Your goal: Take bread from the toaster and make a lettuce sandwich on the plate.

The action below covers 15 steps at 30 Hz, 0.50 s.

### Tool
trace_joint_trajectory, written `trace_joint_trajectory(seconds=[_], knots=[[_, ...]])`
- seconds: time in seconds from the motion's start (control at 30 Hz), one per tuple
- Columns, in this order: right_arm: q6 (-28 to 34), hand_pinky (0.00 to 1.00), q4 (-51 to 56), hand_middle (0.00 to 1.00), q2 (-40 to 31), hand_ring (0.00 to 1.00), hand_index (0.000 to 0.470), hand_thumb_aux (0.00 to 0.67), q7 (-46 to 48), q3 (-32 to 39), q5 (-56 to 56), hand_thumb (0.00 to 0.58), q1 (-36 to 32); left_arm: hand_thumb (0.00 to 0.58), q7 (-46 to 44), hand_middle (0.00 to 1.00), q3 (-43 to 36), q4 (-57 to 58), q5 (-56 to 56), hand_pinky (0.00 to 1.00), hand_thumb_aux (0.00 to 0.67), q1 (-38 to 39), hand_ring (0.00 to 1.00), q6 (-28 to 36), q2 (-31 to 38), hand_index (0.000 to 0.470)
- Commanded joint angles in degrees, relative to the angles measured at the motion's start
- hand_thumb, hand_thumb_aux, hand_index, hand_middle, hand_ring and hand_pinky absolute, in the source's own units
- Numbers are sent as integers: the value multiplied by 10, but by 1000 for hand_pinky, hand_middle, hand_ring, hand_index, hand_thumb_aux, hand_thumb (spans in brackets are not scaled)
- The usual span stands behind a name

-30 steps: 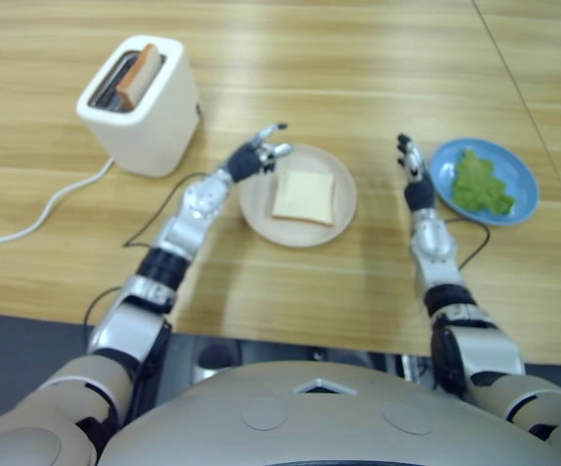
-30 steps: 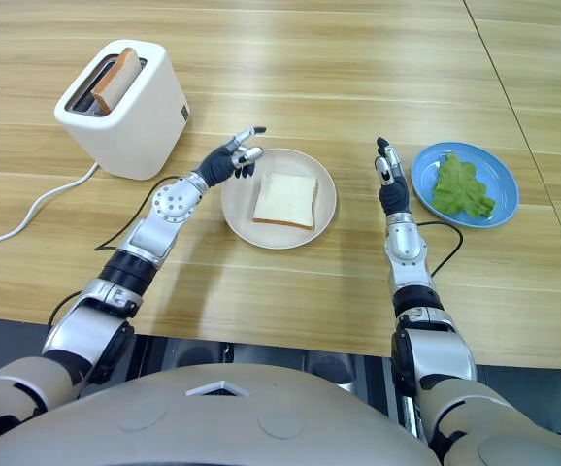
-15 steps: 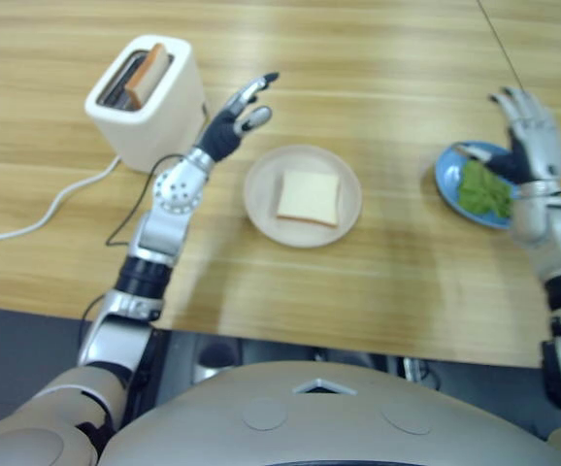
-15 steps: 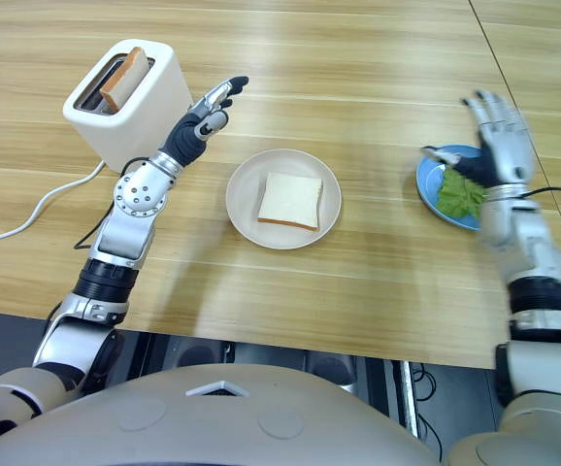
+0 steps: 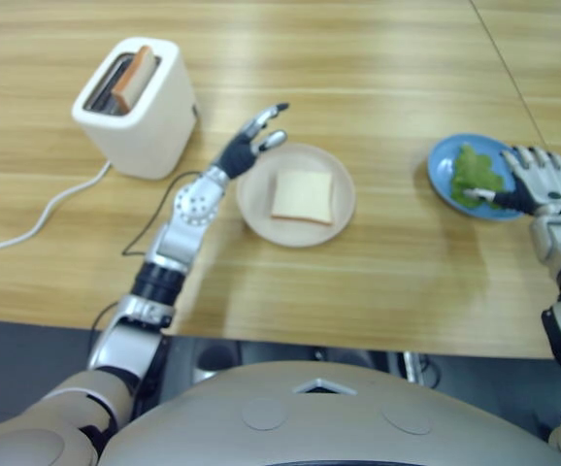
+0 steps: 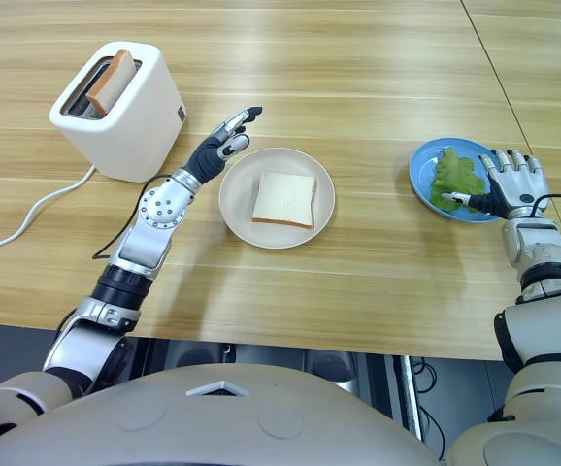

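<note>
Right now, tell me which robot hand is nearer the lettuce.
Right. The right robot hand is at the blue plate's right edge, just beside the lettuce; the left robot hand is over by the beige plate's left rim, well away.

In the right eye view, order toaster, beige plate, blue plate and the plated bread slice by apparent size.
Largest first: toaster, beige plate, blue plate (partly under lettuce and right hand), plated bread slice.

The wooden table [image 6: 358, 58] holds a white toaster [image 6: 115, 112] at the upper left. A tan plate [image 6: 234, 199] sits in the middle, a blue plate [image 6: 415, 181] at the right, and a white cord [image 6: 30, 217] at the left.
</note>
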Motion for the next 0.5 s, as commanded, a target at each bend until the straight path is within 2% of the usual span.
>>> trace_joint_trajectory(seconds=[0.03, 0.27, 0.3, 0.33, 0.37, 0.4, 0.43, 0.5], knots=[[2, 0, 19, 0, 16, 0, 0, 0, 13, 21, 10, 0, 5, 0, -11, 0, -8, -12, 5, 0, 0, 9, 0, 4, 3, 0], [10, 0, 25, 0, 19, 0, 0, 0, 21, 36, 21, 0, 17, 0, -19, 0, -13, -22, 7, 0, 0, 17, 0, 7, 6, 0], [12, 0, 27, 0, 20, 0, 191, 279, 24, 38, 22, 382, 19, 0, -19, 0, -13, -24, 7, 0, 0, 18, 0, 8, 6, 0], [14, 0, 28, 0, 21, 0, 308, 449, 25, 41, 24, 517, 21, 0, -20, 0, -12, -25, 6, 0, 0, 19, 0, 8, 5, 0], [14, 0, 30, 0, 22, 0, 308, 449, 27, 42, 27, 517, 22, 0, -21, 0, -11, -26, 5, 0, 0, 19, 0, 9, 5, 0], [14, 0, 29, 0, 22, 0, 400, 583, 27, 43, 29, 570, 23, 0, -22, 0, -11, -27, 4, 0, 0, 19, 0, 10, 5, 0], [13, 0, 28, 0, 22, 0, 460, 670, 27, 44, 31, 580, 24, 0, -22, 0, -10, -28, 4, 0, 0, 20, 0, 10, 5, 0], [10, 0, 24, 0, 22, 0, 460, 670, 27, 47, 34, 580, 22, 0, -23, 0, -8, -30, 3, 0, 0, 21, 0, 11, 6, 0]])
